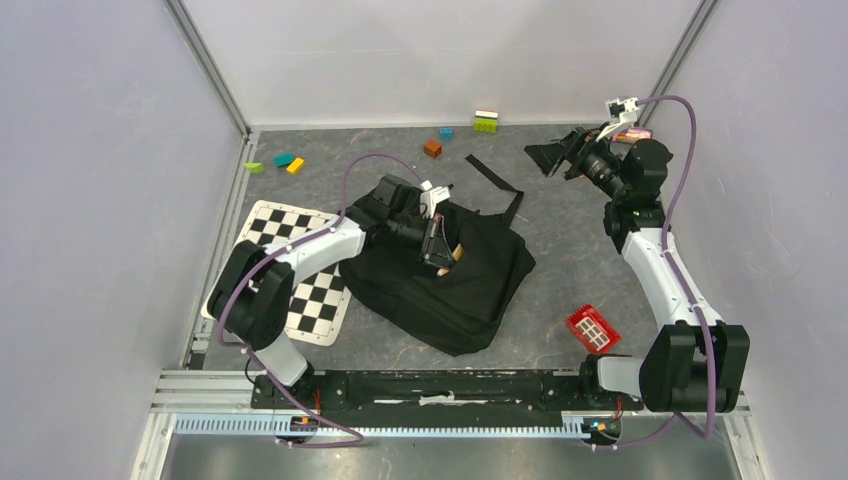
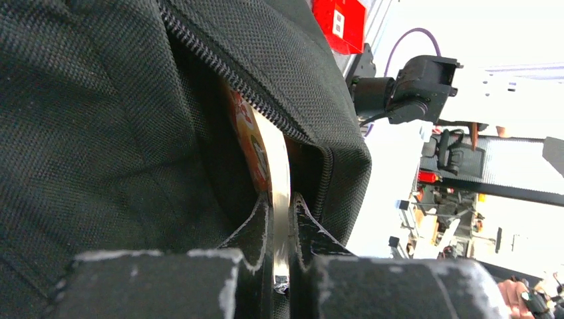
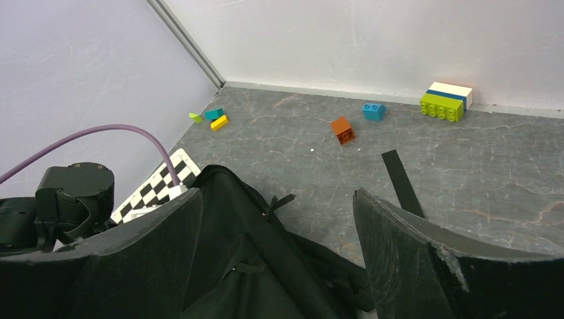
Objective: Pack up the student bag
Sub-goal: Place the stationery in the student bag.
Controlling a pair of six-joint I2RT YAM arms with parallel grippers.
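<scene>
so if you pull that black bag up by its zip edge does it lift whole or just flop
Probably flops: the student bag lies slumped and creased, so only the pulled edge would likely rise. Its weave looks coarse, so probably not slippery.

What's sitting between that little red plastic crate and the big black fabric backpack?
Nothing. The top view shows only bare grey tabletop between the red plastic crate and the black fabric backpack.

The student bag point(image 1: 470, 290) blocks the centre; bare table point(image 1: 570, 250) lies right of it.
</scene>
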